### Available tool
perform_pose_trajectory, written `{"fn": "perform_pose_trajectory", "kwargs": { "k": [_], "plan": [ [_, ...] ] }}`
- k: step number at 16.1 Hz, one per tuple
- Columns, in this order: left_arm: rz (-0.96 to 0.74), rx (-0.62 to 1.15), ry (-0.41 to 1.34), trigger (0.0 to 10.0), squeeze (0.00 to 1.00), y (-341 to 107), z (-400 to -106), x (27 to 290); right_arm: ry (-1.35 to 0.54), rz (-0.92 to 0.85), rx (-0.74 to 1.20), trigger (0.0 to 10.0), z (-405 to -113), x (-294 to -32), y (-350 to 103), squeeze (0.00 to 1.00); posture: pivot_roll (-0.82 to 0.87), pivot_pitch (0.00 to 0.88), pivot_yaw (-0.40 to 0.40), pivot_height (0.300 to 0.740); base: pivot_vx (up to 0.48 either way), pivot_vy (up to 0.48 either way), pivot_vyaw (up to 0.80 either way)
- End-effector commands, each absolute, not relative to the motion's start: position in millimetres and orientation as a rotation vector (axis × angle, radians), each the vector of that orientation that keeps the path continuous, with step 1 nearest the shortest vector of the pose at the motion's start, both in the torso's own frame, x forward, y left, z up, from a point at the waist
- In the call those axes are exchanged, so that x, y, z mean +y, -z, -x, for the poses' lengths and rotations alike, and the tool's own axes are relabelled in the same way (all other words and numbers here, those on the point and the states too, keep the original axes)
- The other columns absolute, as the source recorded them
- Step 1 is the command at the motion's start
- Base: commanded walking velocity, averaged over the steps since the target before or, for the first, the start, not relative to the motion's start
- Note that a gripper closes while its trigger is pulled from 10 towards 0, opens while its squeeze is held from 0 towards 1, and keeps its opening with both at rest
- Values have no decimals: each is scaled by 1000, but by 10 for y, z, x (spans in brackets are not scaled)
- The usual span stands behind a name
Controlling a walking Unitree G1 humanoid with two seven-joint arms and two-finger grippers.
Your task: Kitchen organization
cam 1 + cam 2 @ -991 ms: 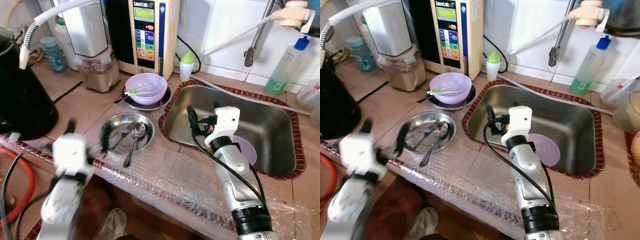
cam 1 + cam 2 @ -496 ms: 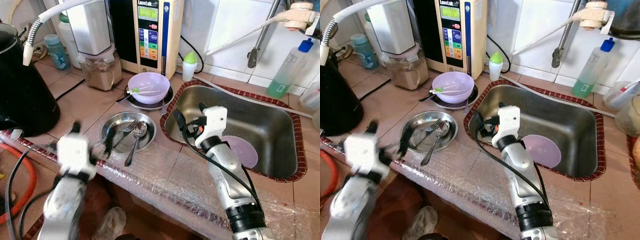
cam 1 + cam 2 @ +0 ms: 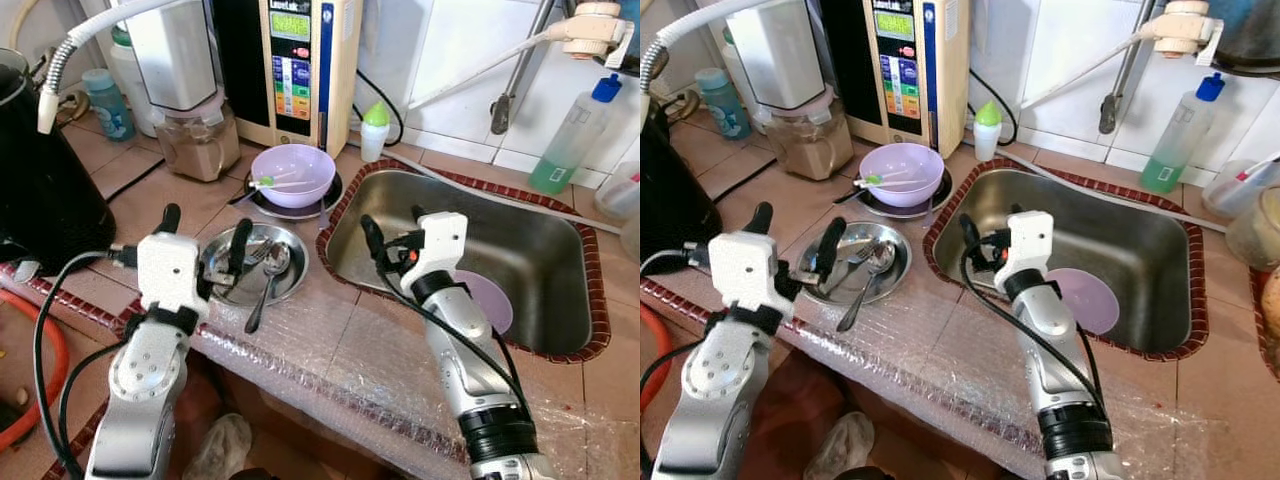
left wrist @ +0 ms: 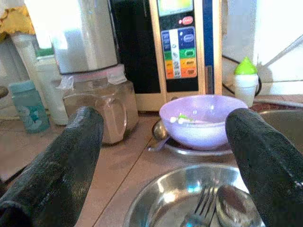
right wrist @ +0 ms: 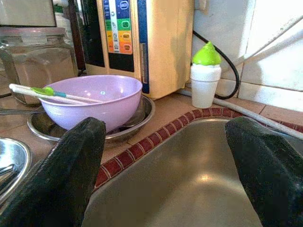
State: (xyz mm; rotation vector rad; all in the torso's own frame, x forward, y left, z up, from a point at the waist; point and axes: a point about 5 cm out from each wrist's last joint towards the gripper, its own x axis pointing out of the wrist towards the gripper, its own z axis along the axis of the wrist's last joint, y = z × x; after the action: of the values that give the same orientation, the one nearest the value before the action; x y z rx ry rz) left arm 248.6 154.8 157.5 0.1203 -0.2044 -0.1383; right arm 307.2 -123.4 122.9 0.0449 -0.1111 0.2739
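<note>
Beside the sink (image 3: 560, 345), on its left, a steel dish (image 3: 218, 262) sits on the tiled counter (image 3: 150, 215) holding a fork (image 3: 254, 258) and a spoon (image 3: 268, 280). Behind the dish, still left of the sink, a lilac bowl (image 3: 293, 176) rests on a steel plate (image 3: 330, 200) with a white-and-green utensil (image 3: 270, 183) lying in it. Inside the sink a lilac plate (image 3: 490, 300) lies on the bottom, toward the near side.

The left gripper (image 3: 203, 235) hovers over the near left edge of the dish, fingers (image 4: 71, 161) spread wide and grasping nothing. The right gripper (image 3: 392, 232) hangs over the sink's left part, just inside its rim, fingers (image 5: 265, 161) likewise released and empty.

Behind the sink's left corner stand a small green-capped bottle (image 3: 373, 132) and a water purifier (image 3: 295, 60); a jar (image 3: 196, 140) of brown powder is further left. A green soap bottle (image 3: 572, 135) stands behind the sink's right end. A black kettle (image 3: 40, 190) sits far left of the sink
</note>
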Motion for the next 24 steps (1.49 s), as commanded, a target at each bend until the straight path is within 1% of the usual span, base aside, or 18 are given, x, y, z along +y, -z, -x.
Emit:
{"fn": "perform_pose_trajectory", "kwargs": {
  "k": [1,4,13,19,24],
  "plan": [
    [-122,-198,149,10000,0,-1587,-2518,1508,-259,-46,-109,10000,-3068,-1252,-1217,0,44,0,30,740,0,0,0],
    [-104,-218,165,10000,0,-1663,-2562,1450,-249,-43,-113,10000,-3075,-1269,-1226,0,40,0,34,740,-255,0,0],
    [-89,-215,184,10000,0,-1675,-2598,1390,-235,-35,-117,10000,-3074,-1289,-1234,0,30,0,35,740,-290,0,0],
    [-91,-223,176,10000,0,-1680,-2617,1391,-220,-26,-119,10000,-3084,-1318,-1241,0,25,0,34,740,0,0,0],
    [-35,-209,172,10000,0,-1624,-2610,1432,-190,-10,-125,10000,-3079,-1384,-1265,0,19,0,23,740,0,0,-96]
  ]
}}
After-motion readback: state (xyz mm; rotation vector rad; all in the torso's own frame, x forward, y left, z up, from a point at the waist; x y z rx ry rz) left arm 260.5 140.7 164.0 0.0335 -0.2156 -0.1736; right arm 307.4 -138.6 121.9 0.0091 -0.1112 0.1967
